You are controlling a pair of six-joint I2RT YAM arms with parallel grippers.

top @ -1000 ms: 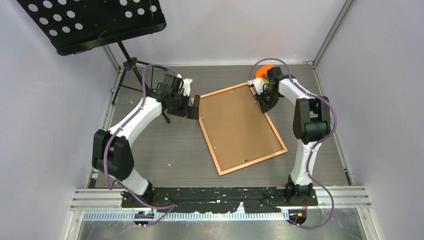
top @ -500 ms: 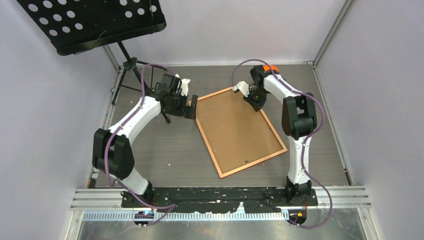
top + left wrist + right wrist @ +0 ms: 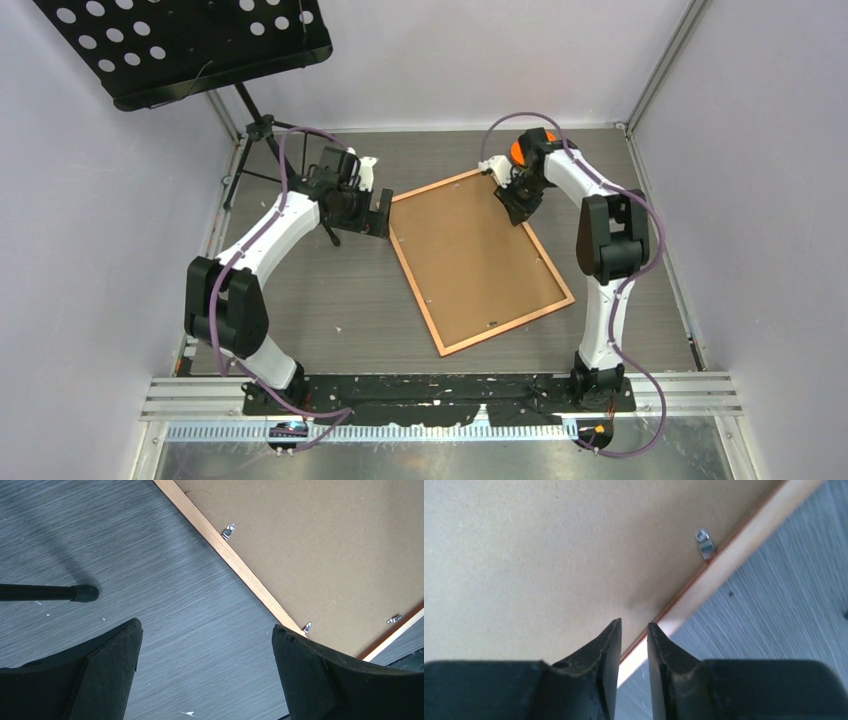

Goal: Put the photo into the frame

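One gripper [image 3: 633, 626] back at frame [image 3: 734, 556] edge

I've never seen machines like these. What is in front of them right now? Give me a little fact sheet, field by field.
Frame: lying flat on the table, back side up, thin wooden border
Backing board: plain brown, fills the frame, small metal clips along its edge
Photo: not visible
Left hand: wide open, over bare table beside the frame's left edge, holding nothing
Right hand: fingers a narrow gap apart, over the frame's right border near its far corner, nothing seen between them
Other: black music stand, far left
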